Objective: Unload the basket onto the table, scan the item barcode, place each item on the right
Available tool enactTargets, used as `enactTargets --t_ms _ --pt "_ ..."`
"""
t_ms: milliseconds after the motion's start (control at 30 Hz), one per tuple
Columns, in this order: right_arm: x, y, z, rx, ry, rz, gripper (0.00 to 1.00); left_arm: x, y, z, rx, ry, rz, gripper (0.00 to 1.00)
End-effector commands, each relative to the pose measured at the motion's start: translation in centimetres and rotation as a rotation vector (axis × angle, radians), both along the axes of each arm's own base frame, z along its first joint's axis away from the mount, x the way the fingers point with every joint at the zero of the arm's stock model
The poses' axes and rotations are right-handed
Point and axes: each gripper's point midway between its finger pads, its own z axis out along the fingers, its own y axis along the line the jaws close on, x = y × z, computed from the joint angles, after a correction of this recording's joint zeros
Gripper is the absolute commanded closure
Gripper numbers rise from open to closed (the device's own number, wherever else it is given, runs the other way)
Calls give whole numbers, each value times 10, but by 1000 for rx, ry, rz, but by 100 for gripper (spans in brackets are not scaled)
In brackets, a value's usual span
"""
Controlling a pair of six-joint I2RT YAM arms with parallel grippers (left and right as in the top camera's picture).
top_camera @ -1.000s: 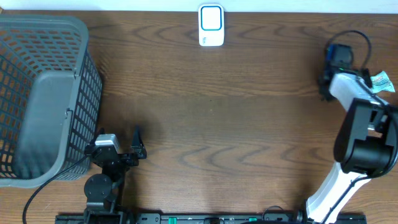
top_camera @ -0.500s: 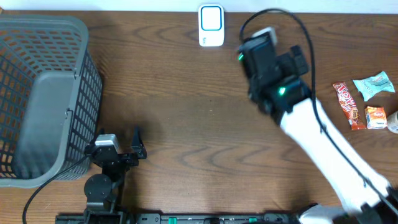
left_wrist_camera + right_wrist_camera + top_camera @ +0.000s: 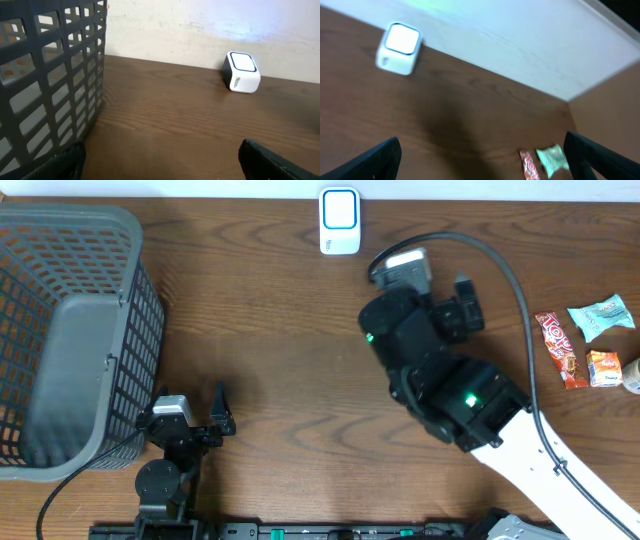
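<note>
Right arm has left the snack pile empty-handed; scan not begun.

A second ago the right gripper [image 3: 425,272] hung over the packets at the table's right end. It has since swung to mid-table with its jaws spread wide and nothing between them. The candidate items lie untouched on the wood, well off to that gripper's right: a red oblong snack wrapper [image 3: 555,348], a teal crinkled packet [image 3: 600,315] and a small orange packet [image 3: 603,367]. The white box-shaped barcode scanner [image 3: 340,221] stands ahead of the gripper and to its left, near but apart. The left gripper [image 3: 222,410] is parked and equally spread, just beside the grey plastic mesh basket [image 3: 120,225]. In my judgement no item has been picked up, and the arm is drawing back empty to rest at the table's near edge.
</note>
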Motion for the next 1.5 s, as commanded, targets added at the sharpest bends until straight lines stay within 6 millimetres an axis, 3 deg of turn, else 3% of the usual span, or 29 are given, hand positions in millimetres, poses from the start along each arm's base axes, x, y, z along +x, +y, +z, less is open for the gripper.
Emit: enactTargets --t_ms 0,200,300,400,533,700,900,1100,1267,1467 --pt "24 -40 14 189 -93 -161 1 0 2 -18 1 43 11 2" --pt "65 -80 28 492 -210 -59 1 0 2 -18 1 42 11 2" --pt "64 -104 31 561 -301 -16 1 0 2 -18 1 42 11 2" --pt "49 -126 24 583 -379 -9 1 0 2 -18 1 42 10 2" --pt "13 -148 3 581 -488 -40 1 0 2 -18 1 42 10 2" --pt "-41 -153 -25 593 -603 -15 1 0 2 -18 1 42 11 2" --pt "-84 -164 -66 592 -693 -16 1 0 2 -18 1 42 10 2" --pt "-99 -166 -83 593 -753 6 1 0 2 -18 1 42 10 2" --pt "-96 -166 -123 584 -624 -35 1 0 2 -18 1 42 10 2" --pt "-95 -171 -150 569 -527 -93 1 0 2 -18 1 42 11 2"
